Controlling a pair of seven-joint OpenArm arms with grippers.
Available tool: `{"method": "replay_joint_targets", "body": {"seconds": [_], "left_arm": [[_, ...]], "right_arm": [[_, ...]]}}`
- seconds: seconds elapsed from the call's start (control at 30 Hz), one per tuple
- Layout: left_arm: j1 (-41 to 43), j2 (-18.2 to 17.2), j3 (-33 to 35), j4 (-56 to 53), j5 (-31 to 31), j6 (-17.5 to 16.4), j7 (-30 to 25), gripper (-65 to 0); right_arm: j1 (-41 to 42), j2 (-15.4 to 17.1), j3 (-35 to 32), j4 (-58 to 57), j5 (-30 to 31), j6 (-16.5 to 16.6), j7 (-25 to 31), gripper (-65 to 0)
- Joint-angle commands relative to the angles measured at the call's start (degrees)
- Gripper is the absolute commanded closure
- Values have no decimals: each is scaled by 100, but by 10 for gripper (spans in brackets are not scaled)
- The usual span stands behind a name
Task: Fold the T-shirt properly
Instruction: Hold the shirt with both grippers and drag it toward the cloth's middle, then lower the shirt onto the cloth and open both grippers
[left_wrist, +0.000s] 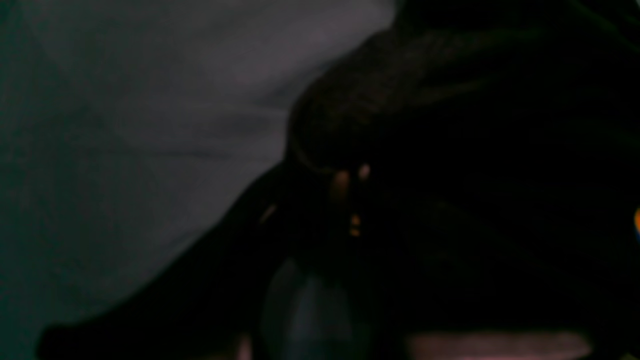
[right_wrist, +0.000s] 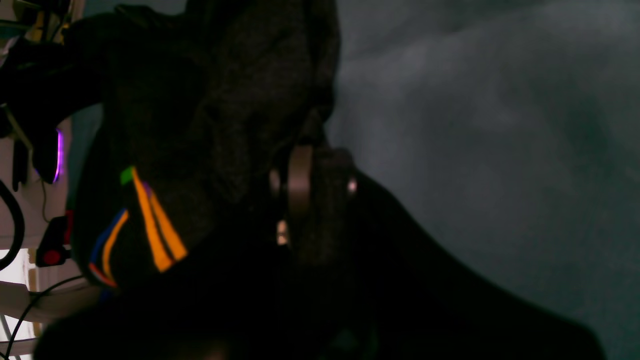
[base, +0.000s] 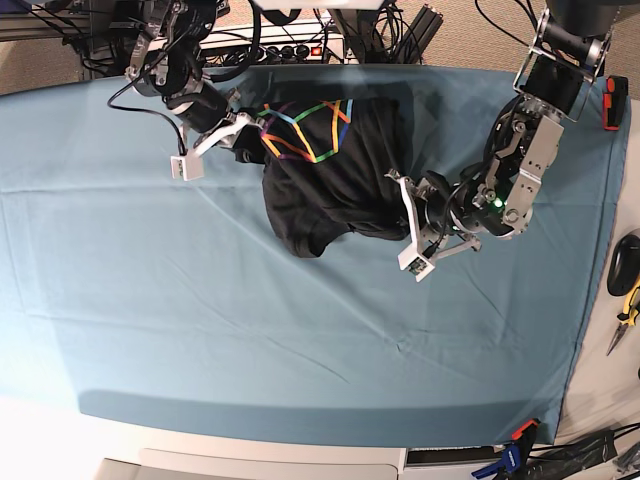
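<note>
The T-shirt (base: 335, 170) lies bunched on the cloth-covered surface (base: 200, 330), toward its far side and near the middle. The right gripper (base: 240, 125) sits at the shirt's far left edge, the left gripper (base: 410, 215) at its near right edge.

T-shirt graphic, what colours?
Rainbow lines on the black T-shirt: orange, yellow, green, blue, purple. Clearest in the base view.

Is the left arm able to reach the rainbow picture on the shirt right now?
Probably not: the left gripper is shut on the T-shirt's opposite edge, busy; the rainbow graphic lies beside the right gripper.
</note>
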Motion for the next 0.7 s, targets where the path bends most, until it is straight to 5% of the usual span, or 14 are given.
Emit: {"method": "replay_joint_targets", "body": {"seconds": [0.0, 0.33, 0.47, 0.57, 0.67], "left_arm": [[-103, -17, -37, 70, -15, 35, -48, 0], [48, -17, -37, 70, 140, 33, -168, -1], [20, -17, -39, 72, 435, 37, -323, -271], [15, -20, -39, 72, 719, 302, -350, -279], [13, -48, -39, 72, 1071, 544, -391, -279]], "right_arm": [[20, 39, 35, 52, -175, -37, 4, 0], [144, 42, 33, 52, -310, -20, 17, 0], [212, 109, 33, 52, -356, 251, -20, 0], [415, 332, 39, 52, -498, 595, 50, -120], [710, 575, 50, 52, -765, 595, 153, -192]]}}
